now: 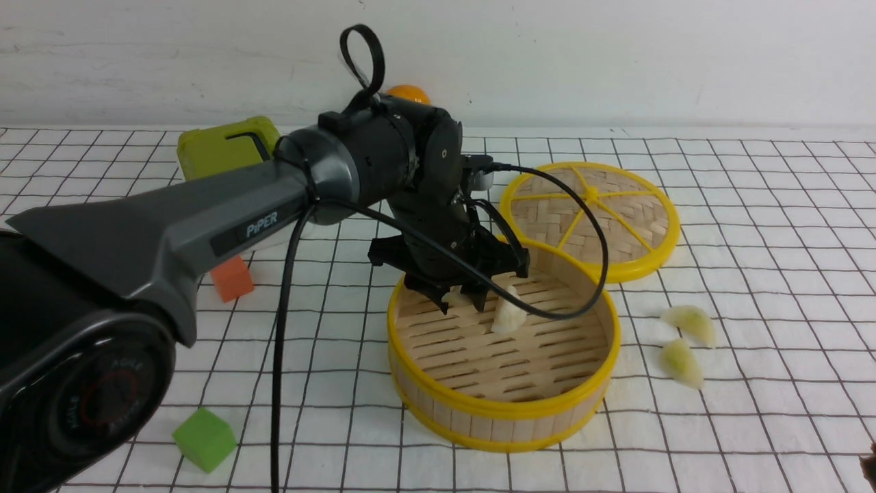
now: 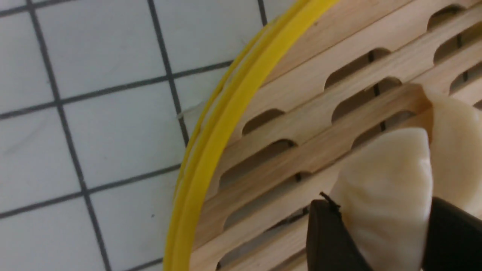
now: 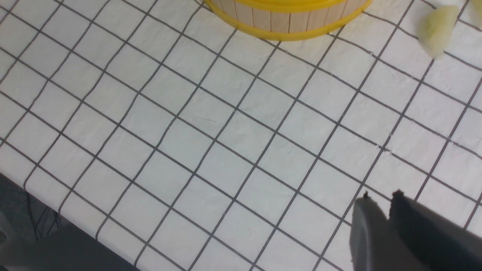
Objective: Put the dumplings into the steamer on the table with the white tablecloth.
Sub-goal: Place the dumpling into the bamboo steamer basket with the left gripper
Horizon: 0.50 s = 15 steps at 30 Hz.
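- At the far left the green cube [image 1: 204, 438] and the orange cube [image 1: 231, 277] lie on the white tablecloth [image 1: 766, 424], well apart from the steamer [image 1: 503, 411]. They are no part of our job and block nothing.
- The left gripper [image 1: 471, 300] hangs inside the steamer, over the far-left part of its slatted floor, with its jaws clamped on a white dumpling [image 2: 384, 177]. We cannot tell whether that dumpling touches the slats.
- A second white dumpling [image 2: 457, 143] sits just beside it on the floor. We judge one in and one about to be let go, so roughly half done.
- The steamer's wall stands near the fingers, so we would lift straight up before swinging away.
- The lid [image 1: 592, 219] lies just behind the steamer on its right.
- The farther green dumpling [image 1: 691, 322] and the nearer green dumpling [image 1: 681, 361] lie on the cloth right of the steamer, with open cloth around them.
- The right gripper [image 3: 380, 197] hovers over bare cloth, jaws nearly together and empty. Its way to those two looks free.
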Tool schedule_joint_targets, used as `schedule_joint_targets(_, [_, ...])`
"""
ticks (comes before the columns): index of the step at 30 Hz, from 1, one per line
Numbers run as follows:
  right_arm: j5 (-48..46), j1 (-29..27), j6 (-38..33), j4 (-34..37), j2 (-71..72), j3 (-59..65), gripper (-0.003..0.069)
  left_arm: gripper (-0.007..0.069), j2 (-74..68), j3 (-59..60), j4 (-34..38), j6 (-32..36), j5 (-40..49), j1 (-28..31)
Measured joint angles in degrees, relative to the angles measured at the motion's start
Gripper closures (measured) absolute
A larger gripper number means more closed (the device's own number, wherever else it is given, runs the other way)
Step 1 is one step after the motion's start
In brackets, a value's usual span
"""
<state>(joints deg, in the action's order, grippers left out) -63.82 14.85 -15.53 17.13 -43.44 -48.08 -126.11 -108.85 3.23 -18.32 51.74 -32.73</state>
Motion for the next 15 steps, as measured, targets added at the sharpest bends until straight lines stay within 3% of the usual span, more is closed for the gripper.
schedule_joint_targets(3, [-0.11, 0.00, 0.00, -0.19, 0.00, 0.00, 0.0576, 0.0317, -0.26, -0.12, 0.00, 0.00, -1.37, 0.00])
schedule_joint_targets(10, [-0.05, 0.00, 0.00, -1.04, 0.00, 0.00, 0.0569, 0.0131, -1.18, -0.24, -0.65, -0.04, 1.82, 0.00])
schedule_joint_targets(15, [0.09, 0.00, 0.07, -1.29, -0.27, -1.29, 0.0568, 0.0101, 2.54, -0.24, -3.85, 1.65, 7.78, 0.00])
